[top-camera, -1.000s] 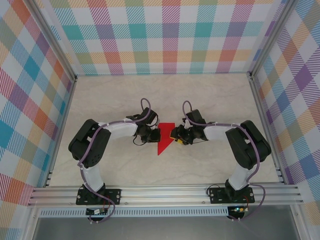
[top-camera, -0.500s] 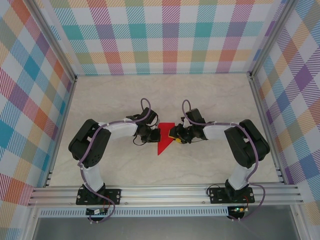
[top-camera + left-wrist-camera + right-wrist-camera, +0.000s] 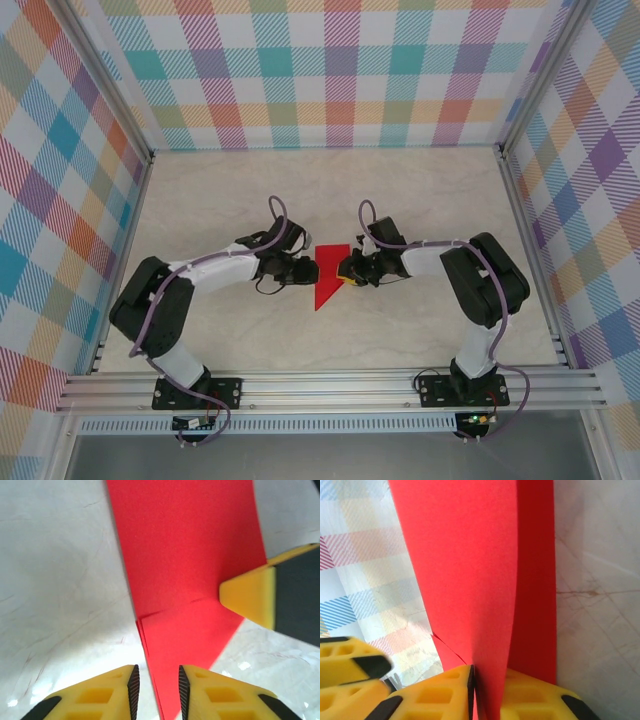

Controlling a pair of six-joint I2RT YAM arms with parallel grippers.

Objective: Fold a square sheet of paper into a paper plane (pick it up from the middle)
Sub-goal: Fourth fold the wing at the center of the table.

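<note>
Right gripper (image 3: 490,682) pinched on the paper plane (image 3: 470,580), which stands up ahead from between its jaws. Left gripper (image 3: 156,680) narrowly parted, the plane's creased edge running between its jaws, seemingly unclamped. Nose already folded to a point, layers stacked flat; wing folds likely remain.

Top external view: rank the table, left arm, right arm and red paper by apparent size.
1. table, by far the largest.
2. left arm and right arm: they look about equal, so not ranked against each other.
3. red paper, smallest.
</note>
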